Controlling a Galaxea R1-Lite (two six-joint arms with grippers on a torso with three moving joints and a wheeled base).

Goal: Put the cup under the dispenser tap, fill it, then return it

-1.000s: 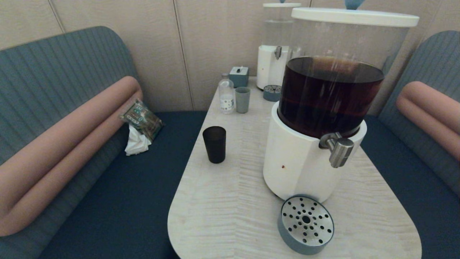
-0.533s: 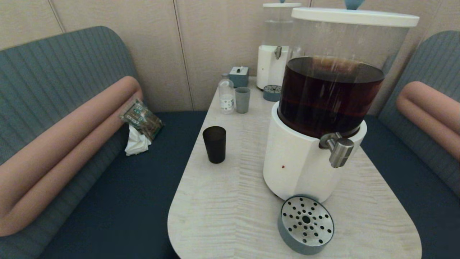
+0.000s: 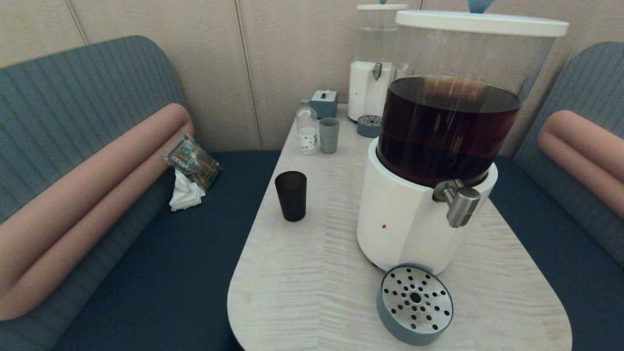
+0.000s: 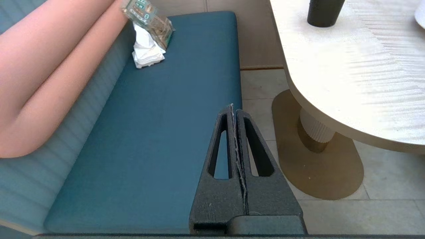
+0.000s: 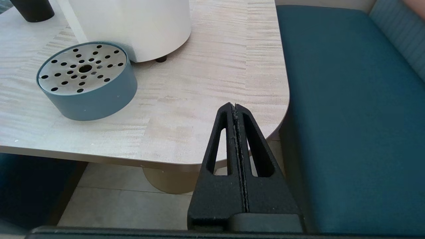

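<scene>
The dark cup (image 3: 291,196) stands upright on the table's left side, left of the big dispenser (image 3: 414,219). That dispenser's steel tap (image 3: 459,204) sticks out above and behind the round perforated drip tray (image 3: 415,303). Neither arm shows in the head view. My left gripper (image 4: 234,109) hangs shut and empty below the table's left edge, over the bench seat; the cup's base (image 4: 323,13) shows far ahead of it. My right gripper (image 5: 234,107) is shut and empty off the table's near right corner, with the drip tray (image 5: 87,78) and cup base (image 5: 32,10) beyond.
At the far end of the table (image 3: 302,273) stand a paler grey-blue tumbler (image 3: 329,135), a small bottle (image 3: 307,129), a small box (image 3: 324,103) and a smaller clear-liquid dispenser (image 3: 373,73). A packet with tissue (image 3: 191,168) lies on the left bench.
</scene>
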